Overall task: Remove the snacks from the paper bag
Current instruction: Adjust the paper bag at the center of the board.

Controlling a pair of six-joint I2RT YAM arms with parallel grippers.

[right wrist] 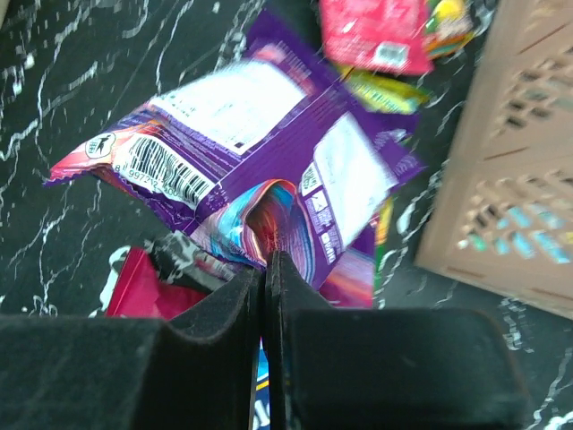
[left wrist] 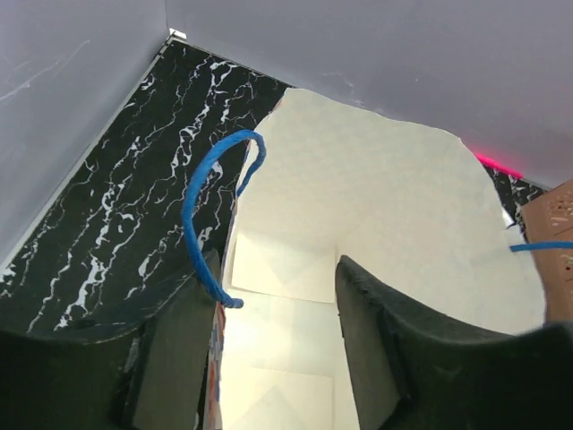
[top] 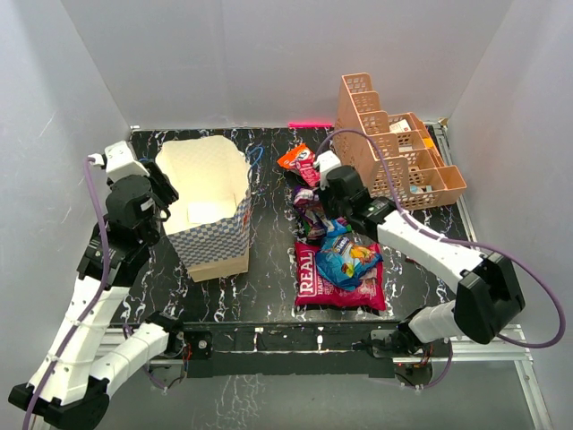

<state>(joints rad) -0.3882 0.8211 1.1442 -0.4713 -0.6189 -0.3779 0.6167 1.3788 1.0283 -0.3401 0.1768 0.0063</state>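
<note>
Left tool [left wrist: 277, 287], open astride bag [left wrist: 385, 179] rim, may topple it; right tool [right wrist: 264, 260], thinly pinching purple packet [right wrist: 269, 152], may drop it

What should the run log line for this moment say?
left gripper: open astride blue-and-white checkered paper bag wall | right gripper: shut on purple foil packet | red foil REAL bag, blue foil packet: on table

Orange lattice rack [top: 376, 134]; pink marker [top: 311, 124], perhaps.
</note>
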